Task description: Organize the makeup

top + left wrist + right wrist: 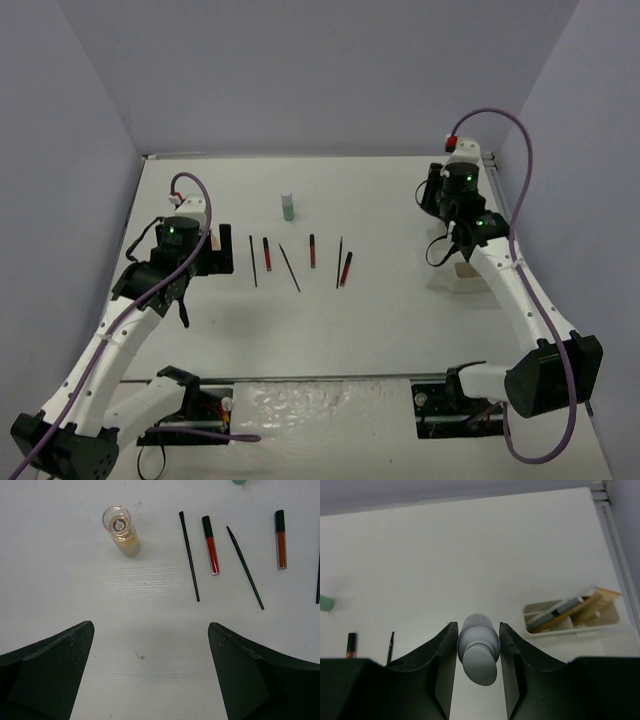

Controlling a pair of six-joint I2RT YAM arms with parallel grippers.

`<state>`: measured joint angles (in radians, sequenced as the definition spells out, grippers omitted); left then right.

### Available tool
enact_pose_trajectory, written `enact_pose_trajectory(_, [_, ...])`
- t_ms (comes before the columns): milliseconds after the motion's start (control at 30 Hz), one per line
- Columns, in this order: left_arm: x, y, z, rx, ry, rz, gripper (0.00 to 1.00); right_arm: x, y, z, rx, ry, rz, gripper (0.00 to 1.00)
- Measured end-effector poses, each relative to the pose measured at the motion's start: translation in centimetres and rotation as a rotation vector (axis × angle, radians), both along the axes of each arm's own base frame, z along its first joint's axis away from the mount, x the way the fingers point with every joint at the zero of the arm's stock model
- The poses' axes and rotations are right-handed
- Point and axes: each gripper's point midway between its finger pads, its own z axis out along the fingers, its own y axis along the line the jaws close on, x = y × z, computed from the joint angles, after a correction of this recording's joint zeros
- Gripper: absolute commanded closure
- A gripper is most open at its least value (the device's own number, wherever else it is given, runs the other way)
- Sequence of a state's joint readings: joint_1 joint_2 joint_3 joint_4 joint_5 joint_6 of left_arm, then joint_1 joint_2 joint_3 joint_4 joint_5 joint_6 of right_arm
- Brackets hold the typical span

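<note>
Bare table (pixel 150 630) before bottle (pixel 122 532) (sticks (pixel 189 555) rightward)

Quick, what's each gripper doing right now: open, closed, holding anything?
Left gripper: open, holding nothing.
Right gripper: closed on the grey bottle.

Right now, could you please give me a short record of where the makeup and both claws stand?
Left claw: open, empty
Right claw: shut on the grey bottle
Beige bottle: standing, left of the black sticks
Green bottle: standing behind the sticks
Red tubes: flat on the table, among the black sticks
Tray: right side, tan sticks inside
</note>
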<state>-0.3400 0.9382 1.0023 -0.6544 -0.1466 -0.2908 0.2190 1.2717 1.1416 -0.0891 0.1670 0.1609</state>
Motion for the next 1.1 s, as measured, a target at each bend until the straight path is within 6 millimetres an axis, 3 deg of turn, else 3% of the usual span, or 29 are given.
enact_pose_trajectory(100, [0.0, 0.0, 0.0, -0.001, 0.000, 0.001, 0.03, -1.4, -3.7, -0.3, 0.034, 0.007, -0.102, 1.00])
enact_pose_trajectory(233, [0.0, -0.1, 0.0, -0.006, 0.002, -0.006, 0.03, -3.1, -7.4, -2.7, 0.074, 0.069, -0.218, 1.00])
enact_pose_trajectory(400, [-0.1, -0.2, 0.0, -0.011, 0.003, -0.010, 0.03, -4.5, -9.8, -5.3, 0.115, 0.141, -0.304, 1.00])
enact_pose_trajectory(700, [-0.2, -0.3, 0.3, -0.020, -0.007, -0.015, 0.03, -4.4, -8.3, -8.3, 0.126, 0.206, -0.257, 1.00])
enact_pose_trajectory(967, [-0.1, 0.0, 0.3, -0.022, -0.007, -0.005, 0.03, -3.9, -4.7, -12.1, 0.068, 0.255, -0.157, 1.00])
enact_pose_trajectory(1100, [-0.1, 0.0, 0.3, -0.022, -0.007, -0.005, 0.03, -3.3, -4.6, -12.9, 0.055, 0.240, -0.164, 1.00])
